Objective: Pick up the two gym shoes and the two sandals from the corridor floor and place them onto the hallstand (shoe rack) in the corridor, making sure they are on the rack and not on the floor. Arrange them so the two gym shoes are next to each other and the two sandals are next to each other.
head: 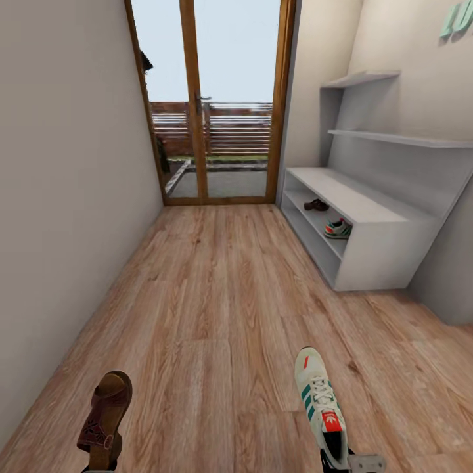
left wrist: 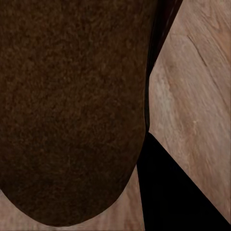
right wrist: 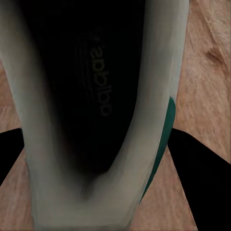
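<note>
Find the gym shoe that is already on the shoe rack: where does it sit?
In the head view, the gym shoe sits on the lower open shelf of the grey shoe rack at the corridor's right, just nearer the camera than a brown sandal.

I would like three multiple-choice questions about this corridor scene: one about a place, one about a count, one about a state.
1. Where does the hallstand stand?
A. along the right wall
B. along the left wall
C. before the door

2. How many shoes lie on its lower shelf?
A. none
B. two
C. four

3. The gym shoe near the right gripper is
A. on the top shelf
B. held over the floor
C. outside the door

Answers:
1 A, it lines the right wall.
2 B, a sandal on the shelf and a sneaker on the shelf.
3 B, held at the heel, floor beneath.
</note>
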Robot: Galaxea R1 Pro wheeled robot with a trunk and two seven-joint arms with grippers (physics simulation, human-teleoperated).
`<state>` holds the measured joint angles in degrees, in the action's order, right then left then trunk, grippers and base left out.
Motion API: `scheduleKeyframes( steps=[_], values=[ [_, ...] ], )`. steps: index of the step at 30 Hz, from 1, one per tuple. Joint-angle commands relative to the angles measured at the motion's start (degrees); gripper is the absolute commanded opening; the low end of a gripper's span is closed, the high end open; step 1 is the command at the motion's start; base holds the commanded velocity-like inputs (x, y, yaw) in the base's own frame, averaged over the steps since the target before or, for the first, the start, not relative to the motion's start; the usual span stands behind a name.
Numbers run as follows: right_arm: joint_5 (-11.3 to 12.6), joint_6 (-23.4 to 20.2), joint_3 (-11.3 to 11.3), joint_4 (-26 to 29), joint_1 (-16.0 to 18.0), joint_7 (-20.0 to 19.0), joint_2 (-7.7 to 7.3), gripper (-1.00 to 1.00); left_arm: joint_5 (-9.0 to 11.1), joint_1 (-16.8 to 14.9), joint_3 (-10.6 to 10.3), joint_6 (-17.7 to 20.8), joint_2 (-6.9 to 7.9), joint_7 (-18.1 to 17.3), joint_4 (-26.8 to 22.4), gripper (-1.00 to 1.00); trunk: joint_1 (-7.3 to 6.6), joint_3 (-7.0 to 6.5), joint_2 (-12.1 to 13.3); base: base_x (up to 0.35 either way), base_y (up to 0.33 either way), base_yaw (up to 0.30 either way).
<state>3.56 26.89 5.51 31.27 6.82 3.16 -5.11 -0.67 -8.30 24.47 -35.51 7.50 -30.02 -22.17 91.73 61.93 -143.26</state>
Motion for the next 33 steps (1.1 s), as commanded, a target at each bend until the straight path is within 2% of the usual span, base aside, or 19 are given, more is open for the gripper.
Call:
scheduleKeyframes(
  steps=[1, 17, 33],
  values=[
    [0.4, 0.2, 0.5, 0.0, 0.0, 0.3, -0.08, -1.00, -0.2, -0.1, 0.5, -0.1, -0.03, -0.5, 0.0, -1.00, 0.02, 0.05, 0.0, 0.339, -0.095, 0.000],
    [0.4, 0.2, 0.5, 0.0, 0.0, 0.3, -0.08, -1.00, -0.2, -0.1, 0.5, -0.1, -0.03, -0.5, 0.0, -1.00, 0.02, 0.05, 0.0, 0.340, -0.092, 0.000],
    [0.4, 0.2, 0.5, 0.0, 0.0, 0.3, -0.08, -1.00, -0.1, -0.1, 0.5, 0.0, -0.03, -0.4, 0.0, -1.00, 0.02, 0.05, 0.0, 0.340, 0.020, 0.000]
  ],
)
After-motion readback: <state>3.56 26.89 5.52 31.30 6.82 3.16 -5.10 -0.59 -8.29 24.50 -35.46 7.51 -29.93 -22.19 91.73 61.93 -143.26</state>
